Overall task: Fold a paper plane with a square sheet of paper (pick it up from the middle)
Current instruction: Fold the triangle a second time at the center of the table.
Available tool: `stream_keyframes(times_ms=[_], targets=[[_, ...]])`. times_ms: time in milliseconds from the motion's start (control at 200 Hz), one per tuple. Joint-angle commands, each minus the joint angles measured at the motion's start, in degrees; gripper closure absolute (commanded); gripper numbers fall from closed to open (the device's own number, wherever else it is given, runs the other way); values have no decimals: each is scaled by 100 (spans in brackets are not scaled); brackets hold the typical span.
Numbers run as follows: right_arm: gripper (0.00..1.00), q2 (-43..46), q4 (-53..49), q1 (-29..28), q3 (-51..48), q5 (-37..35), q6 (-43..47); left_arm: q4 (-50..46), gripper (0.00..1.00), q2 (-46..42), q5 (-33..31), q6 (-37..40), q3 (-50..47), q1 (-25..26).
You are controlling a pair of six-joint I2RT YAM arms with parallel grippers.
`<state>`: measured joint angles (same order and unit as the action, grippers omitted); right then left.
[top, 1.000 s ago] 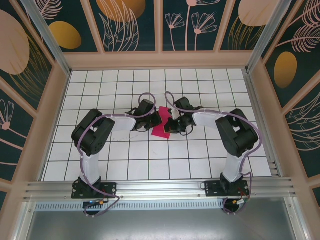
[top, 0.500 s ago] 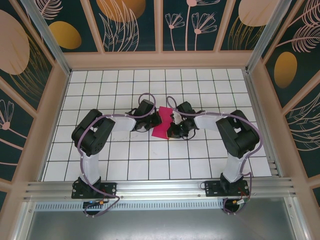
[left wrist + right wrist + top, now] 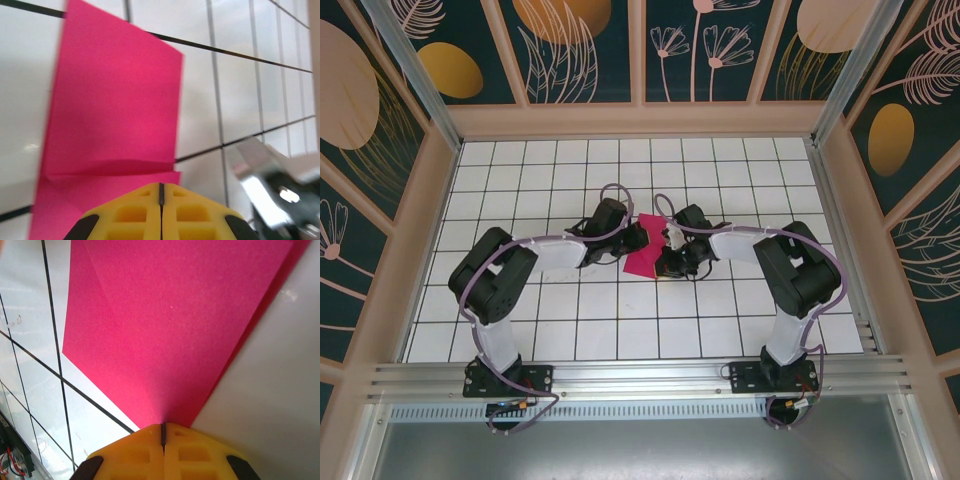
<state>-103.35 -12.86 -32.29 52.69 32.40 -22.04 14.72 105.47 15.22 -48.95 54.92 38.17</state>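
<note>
1. The pink sheet of paper [image 3: 642, 262] lay partly folded on the white tiled counter [image 3: 720, 330], with an arm reaching in to it from each side.
2. The left pincer [image 3: 634, 240] sat at the sheet's left edge and the right pincer [image 3: 667, 258] at its right edge, with the sheet between them.
3. In the left wrist view, the left pincer's yellow fingertips [image 3: 135, 212] were pressed together with only a thin dark seam between them. The sheet's near flap ran in under the tips, so this pincer was closed above the paper.
4. Just beyond those tips a crease crossed the sheet from side to side. The larger panel past the crease spread away over the tiles, and the near flap reached about as far right as that panel.
5. A blurred silvery and black arm part [image 3: 272, 185] stood near the sheet's lower right corner in that view.
6. In the right wrist view, the right pincer's yellow fingertips [image 3: 135, 447] were also closed to a thin seam. The sheet narrowed straight into them, so they were gripping it.
7. From that grip the sheet fanned out wide. A darker second layer showed as a strip along its right edge, and a faint crease ran near its left edge.
8. Black grid lines [image 3: 55, 360] of the counter ran to the left of the sheet there.
</note>
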Motion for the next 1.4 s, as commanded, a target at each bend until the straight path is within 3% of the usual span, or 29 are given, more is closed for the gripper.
stream_keyframes(times_ms=[0,425,781,1396], targets=[[98,-147,-533,4,-234,-439,-91,374,94,-4,137,-107,-263,240],[98,-244,-541,4,-265,-511,-100,304,98,430,54,-486,-493,438],[99,-392,-860,4,-388,-979,24,-353,97,545,-699,-260,-256,426],[99,-549,-1003,-4,-504,-1419,50,-177,94,529,-933,26,-196,-218]])
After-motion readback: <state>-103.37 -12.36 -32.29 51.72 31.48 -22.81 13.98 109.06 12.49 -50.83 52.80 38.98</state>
